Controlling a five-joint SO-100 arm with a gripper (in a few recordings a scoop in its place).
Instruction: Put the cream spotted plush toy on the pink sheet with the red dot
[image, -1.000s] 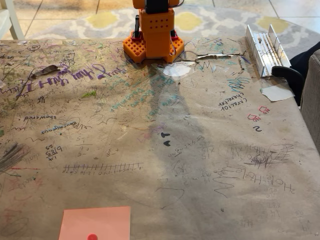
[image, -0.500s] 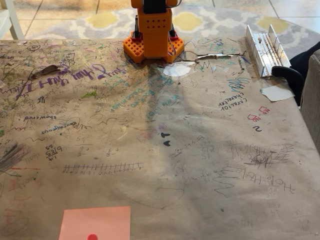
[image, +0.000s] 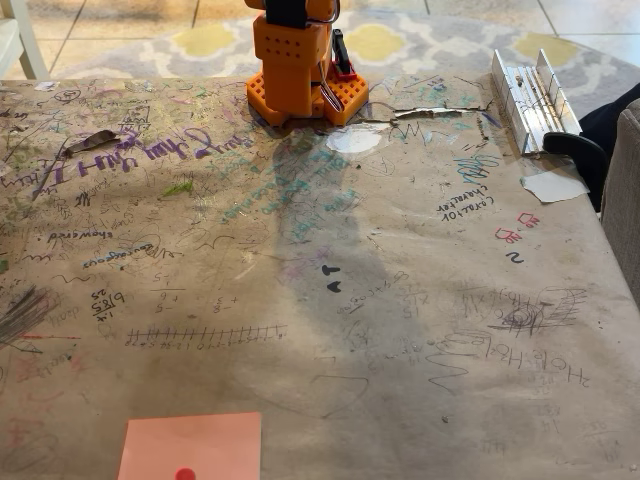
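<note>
On the scribbled paper-covered bench (image: 400, 330), the pink sheet with the red dot (image: 190, 446) lies at the near edge, well apart from the orange arm base (image: 296, 68) opposite.

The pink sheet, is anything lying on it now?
No, the pink sheet lies bare at the bottom edge of the fixed view, carrying just its own red dot.

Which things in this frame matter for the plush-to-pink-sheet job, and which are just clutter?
Job:
- pink sheet with the red dot, at the near edge of the table
- orange arm base, at the far edge

Lying about:
- metal hinge piece, far right
- pale paper scraps
- scribbled brown table cover
</note>
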